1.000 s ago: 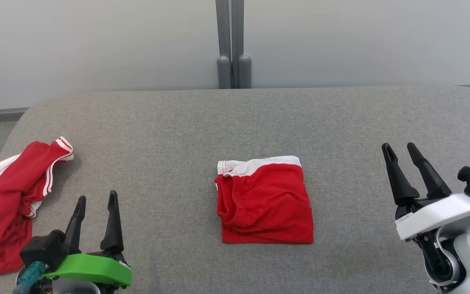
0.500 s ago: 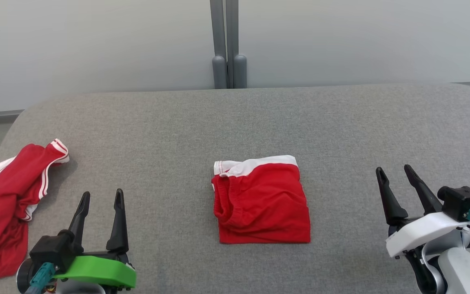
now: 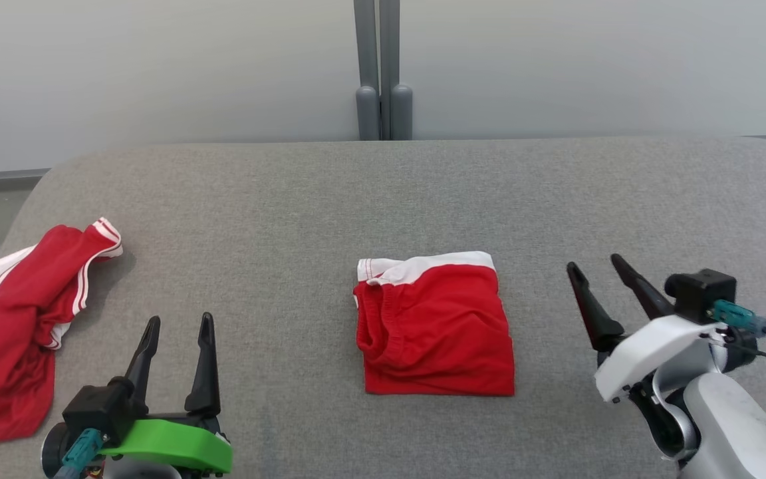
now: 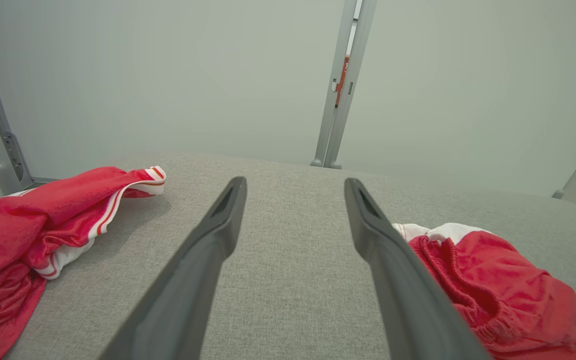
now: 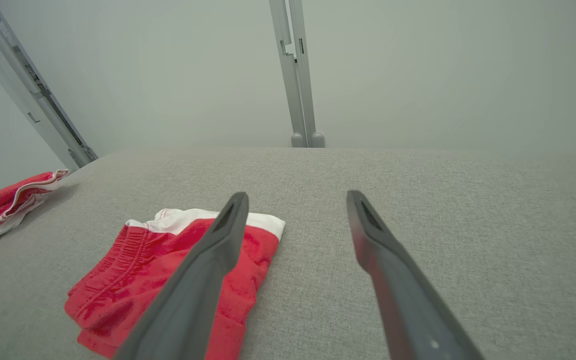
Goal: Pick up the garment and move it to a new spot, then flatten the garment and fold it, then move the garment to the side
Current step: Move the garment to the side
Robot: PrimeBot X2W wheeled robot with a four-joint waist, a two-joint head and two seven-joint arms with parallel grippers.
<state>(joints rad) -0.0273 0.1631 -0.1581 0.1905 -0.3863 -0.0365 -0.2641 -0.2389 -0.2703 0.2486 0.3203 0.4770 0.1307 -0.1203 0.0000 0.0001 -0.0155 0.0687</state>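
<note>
The folded red garment (image 3: 435, 327) lies flat in the middle of the tabletop (image 3: 290, 199), apparently done folding and awaiting its move aside. The left gripper (image 3: 179, 318) and right gripper (image 3: 594, 261) flank it, well clear, fingers wide and empty, likely so nothing drags the folds. A crumpled red garment (image 3: 17, 319) lies far to its left.

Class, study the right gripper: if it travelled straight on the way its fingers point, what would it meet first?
Probably the pale wall behind the table; the right gripper seems to aim past the folded red shorts, though depth is unclear.
</note>
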